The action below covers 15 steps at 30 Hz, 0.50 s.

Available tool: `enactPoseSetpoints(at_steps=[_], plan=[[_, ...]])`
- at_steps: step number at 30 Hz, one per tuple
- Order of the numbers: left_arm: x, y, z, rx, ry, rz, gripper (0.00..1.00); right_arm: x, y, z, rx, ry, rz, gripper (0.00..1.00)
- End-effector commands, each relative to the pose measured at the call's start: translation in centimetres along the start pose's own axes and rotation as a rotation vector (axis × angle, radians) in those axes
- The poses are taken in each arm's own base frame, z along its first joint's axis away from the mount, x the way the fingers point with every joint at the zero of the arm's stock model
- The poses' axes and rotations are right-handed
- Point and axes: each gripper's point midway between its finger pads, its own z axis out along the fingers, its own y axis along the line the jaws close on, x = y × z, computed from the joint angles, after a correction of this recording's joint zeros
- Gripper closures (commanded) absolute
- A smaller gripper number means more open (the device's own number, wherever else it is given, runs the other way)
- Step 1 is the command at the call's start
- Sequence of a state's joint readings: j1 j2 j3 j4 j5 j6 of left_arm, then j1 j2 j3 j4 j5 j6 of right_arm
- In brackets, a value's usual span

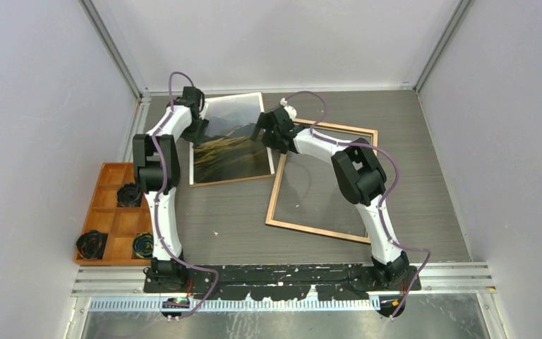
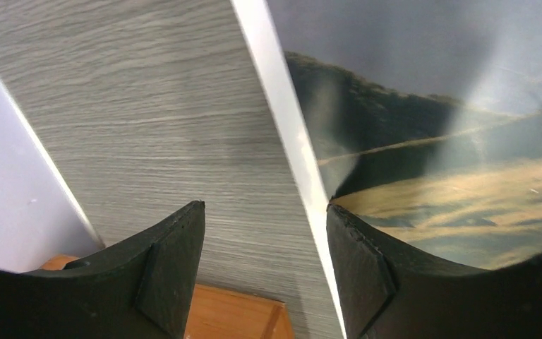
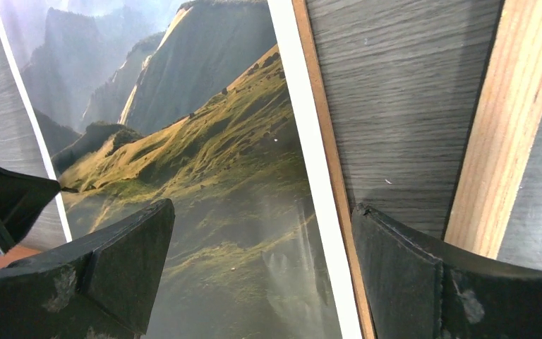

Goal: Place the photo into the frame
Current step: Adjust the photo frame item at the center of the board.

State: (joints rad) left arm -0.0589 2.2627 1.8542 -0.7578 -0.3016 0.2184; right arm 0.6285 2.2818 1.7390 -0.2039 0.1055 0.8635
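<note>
The photo [image 1: 229, 141], a mountain print with a white border, lies flat at the back of the table on a brown backing board [image 1: 234, 181]. The frame [image 1: 286, 226] lies to its right, light wood side up. My left gripper [image 1: 199, 131] is open over the photo's left edge; in the left wrist view [image 2: 265, 206] one finger is over the table and the other over the photo [image 2: 430, 141]. My right gripper [image 1: 262, 134] is open over the photo's right edge [image 3: 262, 206], straddling the white border, with the frame rail [image 3: 508, 127] just beyond it.
An orange compartment tray [image 1: 106, 173] with black round parts [image 1: 92, 244] stands at the left wall; its corner shows in the left wrist view [image 2: 233, 311]. Walls close in the table at the left, back and right.
</note>
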Motion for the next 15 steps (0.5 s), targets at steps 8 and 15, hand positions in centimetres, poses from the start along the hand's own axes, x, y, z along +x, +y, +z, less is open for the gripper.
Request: enactPoseSetpoints(at_steps=[8, 15], plan=[[2.0, -4.0, 0.4, 0.131, 0.036, 0.027, 0.34, 3.8, 2.3, -1.1, -0.124, 0.144, 0.119, 0.03], [2.1, -4.9, 0.5, 0.177, 0.044, 0.037, 0.34, 3.6, 4.9, -2.7, -0.268, 0.16, 0.23, 0.04]])
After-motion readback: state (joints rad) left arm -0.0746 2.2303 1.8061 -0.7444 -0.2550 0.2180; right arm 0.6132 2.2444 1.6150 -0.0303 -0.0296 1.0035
